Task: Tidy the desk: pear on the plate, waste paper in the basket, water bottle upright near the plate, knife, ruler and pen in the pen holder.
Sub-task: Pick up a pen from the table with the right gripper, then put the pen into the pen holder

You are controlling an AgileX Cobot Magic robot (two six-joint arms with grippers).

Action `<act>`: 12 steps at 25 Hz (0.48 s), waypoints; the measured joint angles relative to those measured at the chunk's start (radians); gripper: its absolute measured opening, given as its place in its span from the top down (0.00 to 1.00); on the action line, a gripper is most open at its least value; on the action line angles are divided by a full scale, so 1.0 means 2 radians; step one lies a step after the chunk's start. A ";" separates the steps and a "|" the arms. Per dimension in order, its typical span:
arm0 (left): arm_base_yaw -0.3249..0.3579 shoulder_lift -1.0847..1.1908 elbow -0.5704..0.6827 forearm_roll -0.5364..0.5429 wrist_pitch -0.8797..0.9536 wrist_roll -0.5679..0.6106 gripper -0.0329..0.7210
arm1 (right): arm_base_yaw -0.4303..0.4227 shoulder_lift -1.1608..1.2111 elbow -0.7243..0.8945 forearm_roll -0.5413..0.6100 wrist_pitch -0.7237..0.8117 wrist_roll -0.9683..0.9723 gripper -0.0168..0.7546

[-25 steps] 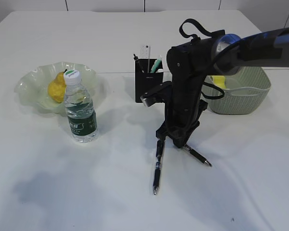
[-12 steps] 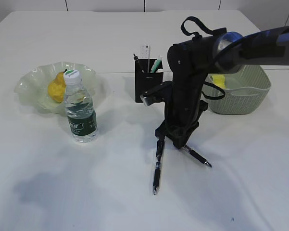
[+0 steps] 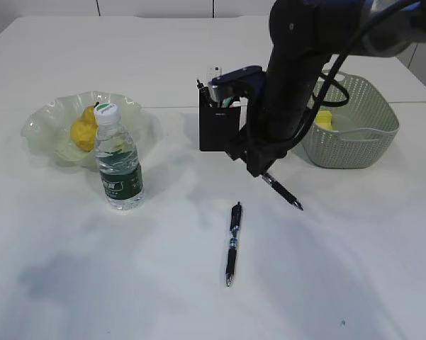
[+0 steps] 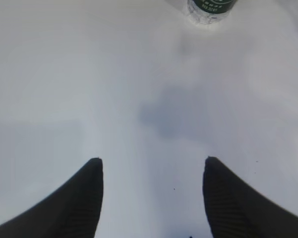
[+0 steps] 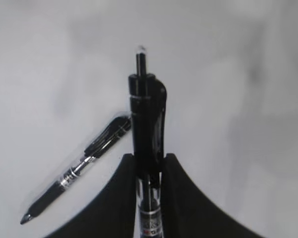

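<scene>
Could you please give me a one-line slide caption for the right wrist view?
Right gripper fingers clamp one black pen above the desk, a second pen lying below.

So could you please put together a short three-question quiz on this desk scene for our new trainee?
1. True or false: the pear lies on the plate.
2. What does the right gripper hold: A the lifted pen, B a ruler, C a knife?
3. How many pens lie loose on the desk?

Key: 1 true; 2 A; 3 one, the loose pen, while the left gripper is open and holds nothing.
</scene>
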 joint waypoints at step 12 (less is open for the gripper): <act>0.000 0.000 0.000 0.003 0.000 0.000 0.36 | -0.015 -0.022 -0.058 0.049 -0.186 -0.005 0.88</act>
